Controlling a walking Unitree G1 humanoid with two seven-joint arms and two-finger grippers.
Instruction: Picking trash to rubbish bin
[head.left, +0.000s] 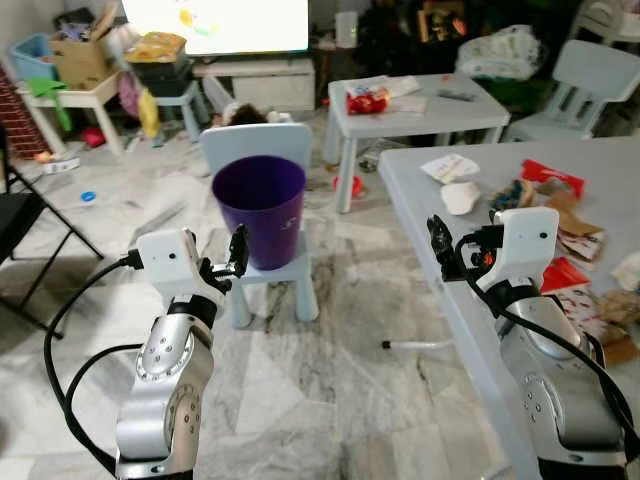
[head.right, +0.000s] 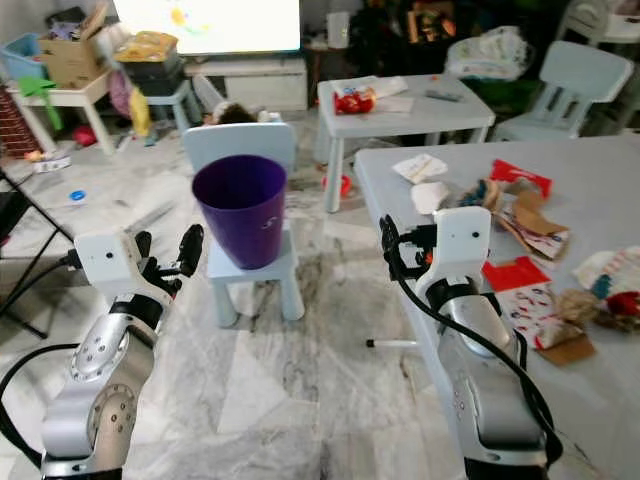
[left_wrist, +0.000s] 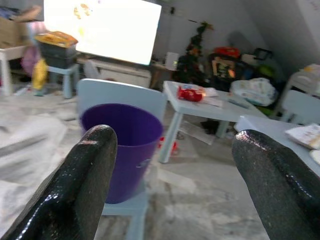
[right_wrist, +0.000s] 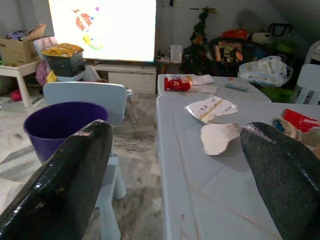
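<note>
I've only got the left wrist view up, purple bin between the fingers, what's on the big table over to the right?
Observer: Scattered trash lies on the grey table: a white crumpled paper scrap, a red foil wrapper and brown cardboard pieces.
Operator: Where's the right gripper?
Observer: The right gripper hovers at the table's near edge, jaws open, holding nothing.
Operator: What's the bin standing on?
Observer: The round purple plastic bin stands on the seat of a small pale blue chair.
Operator: Anything on the floor?
Observer: A thin white foot of the grey table rests on the marble floor.
</note>
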